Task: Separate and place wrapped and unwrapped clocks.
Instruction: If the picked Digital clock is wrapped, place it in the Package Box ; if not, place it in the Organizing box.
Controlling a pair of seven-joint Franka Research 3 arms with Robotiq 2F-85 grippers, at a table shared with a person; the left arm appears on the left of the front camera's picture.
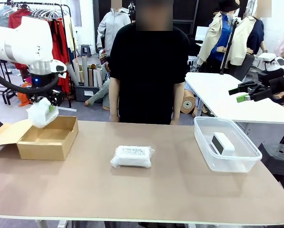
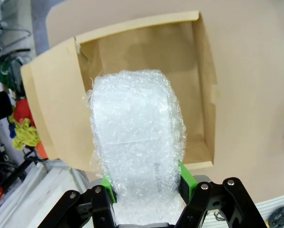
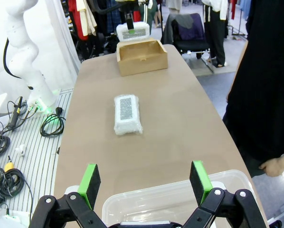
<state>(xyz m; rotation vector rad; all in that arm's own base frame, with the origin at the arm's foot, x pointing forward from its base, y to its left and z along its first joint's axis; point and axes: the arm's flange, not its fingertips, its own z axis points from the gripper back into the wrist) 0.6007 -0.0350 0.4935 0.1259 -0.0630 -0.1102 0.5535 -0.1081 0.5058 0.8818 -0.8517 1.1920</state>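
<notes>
Between the green pads (image 2: 108, 188) of the left gripper (image 2: 146, 184), pinched the rounded wrapped clock (image 2: 135, 137) by its near end. Had the jaws about half spread and pressed into the bubble wrap on both sides. Held that bundle in the air over the open cardboard box (image 2: 206, 85), touching neither its walls nor its floor. From the front, saw the left gripper (image 1: 45, 107) at the table's left end, with the rounded wrapped clock (image 1: 41, 114) hanging above the cardboard box (image 1: 49, 145), on the side where the lid flap lay folded outward.

Over at the right end, held the right gripper (image 3: 144, 179) with its jaws spread wide and nothing between the pads. Hovered it high above and behind the clear plastic tub (image 3: 170, 194). From the front, saw the right gripper (image 1: 238, 93) up off the table (image 1: 170, 194), behind and above the clear plastic tub (image 1: 227, 167).

Found the bare white clock (image 1: 222, 143) lying inside that tub, tilted, its dark face showing. Noted the flat wrapped clock (image 1: 131, 156) resting on the bare tabletop near the middle, speckled label up, well apart from both box and tub. Saw a person (image 1: 149, 71) in a black top standing at the far edge, one hand (image 3: 275, 167) near the tub's side of the table.
</notes>
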